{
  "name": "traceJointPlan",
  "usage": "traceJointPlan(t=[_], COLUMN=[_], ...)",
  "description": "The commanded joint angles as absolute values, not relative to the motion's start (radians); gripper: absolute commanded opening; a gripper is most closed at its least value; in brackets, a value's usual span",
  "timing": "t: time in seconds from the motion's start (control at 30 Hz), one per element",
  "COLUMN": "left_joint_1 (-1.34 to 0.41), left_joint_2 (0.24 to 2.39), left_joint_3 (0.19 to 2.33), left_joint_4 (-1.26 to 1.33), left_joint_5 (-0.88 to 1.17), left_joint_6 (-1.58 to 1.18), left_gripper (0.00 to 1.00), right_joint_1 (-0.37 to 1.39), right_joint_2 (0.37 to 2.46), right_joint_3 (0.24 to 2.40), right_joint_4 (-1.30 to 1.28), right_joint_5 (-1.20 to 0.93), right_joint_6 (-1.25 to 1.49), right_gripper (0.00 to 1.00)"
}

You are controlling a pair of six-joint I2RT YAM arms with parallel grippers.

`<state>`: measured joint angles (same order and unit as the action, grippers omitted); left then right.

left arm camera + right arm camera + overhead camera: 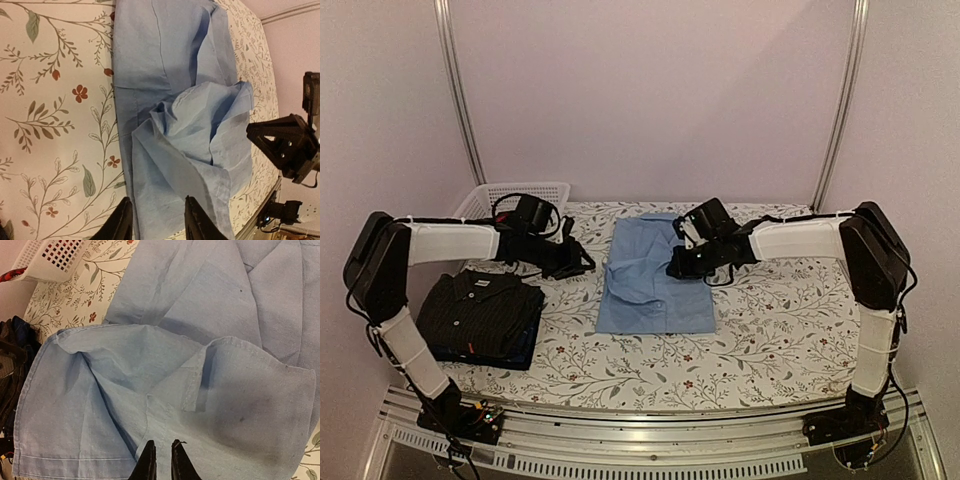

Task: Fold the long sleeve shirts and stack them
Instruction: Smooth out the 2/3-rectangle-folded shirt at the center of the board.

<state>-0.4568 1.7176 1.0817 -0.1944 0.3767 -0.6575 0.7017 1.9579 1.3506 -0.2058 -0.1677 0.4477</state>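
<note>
Blue cotton holds the centre of the top view: one light blue shirt (655,285) lies partly folded on the floral tablecloth (760,330). Its lower half is a flat rectangle and its middle is rumpled. Two more shirts sit stacked at the near left, a folded black pinstriped shirt (480,305) on a navy shirt (523,348) whose edge shows beneath. One white lattice basket (510,198) stands at the far left corner. Both arms reach inward from the sides, forearms roughly level. The left gripper (582,262) hangs just off the blue shirt's left edge, and the right gripper (676,268) is over its upper right part.

From the left wrist, two dark fingers (122,222) stand apart and open, holding nothing, with the blue shirt's edge below the gap. Bunched cloth rises beyond them, and the right gripper shows at the far side.

From the right wrist, the two fingers (149,460) are drawn almost together on a crease of the blue shirt. The basket and the dark stack sit along the left edge.
</note>
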Motion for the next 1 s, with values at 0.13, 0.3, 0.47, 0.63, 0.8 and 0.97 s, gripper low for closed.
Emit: traceJointPlan(t=[0.13,0.3,0.47,0.63,0.8,0.97], left_joint_1=[-0.498,-0.561,-0.605,-0.604,-0.557,-0.542], left_joint_2=[1.596,1.609,1.713,1.875,2.084,2.273], left_joint_3=[0.947,0.930,0.995,1.176,1.431,1.674], left_joint_4=[-0.216,-0.207,-0.165,-0.150,-0.196,-0.309], left_joint_5=[0.349,0.383,0.418,0.419,0.413,0.438], left_joint_6=[-0.672,-0.682,-0.694,-0.672,-0.645,-0.604], left_gripper=[0.25,0.21,0.21,0.22,0.22,0.23], right_joint_1=[0.621,0.595,0.595,0.597,0.600,0.616], right_joint_2=[2.187,2.300,2.313,2.216,2.066,1.940], right_joint_3=[1.578,1.695,1.756,1.732,1.634,1.529], right_joint_4=[-0.203,-0.226,-0.258,-0.279,-0.281,-0.279], right_joint_5=[-0.249,-0.291,-0.298,-0.268,-0.222,-0.190], right_joint_6=[0.444,0.441,0.436,0.430,0.430,0.433], right_gripper=[0.09,0.11,0.20,0.28,0.34,0.41])
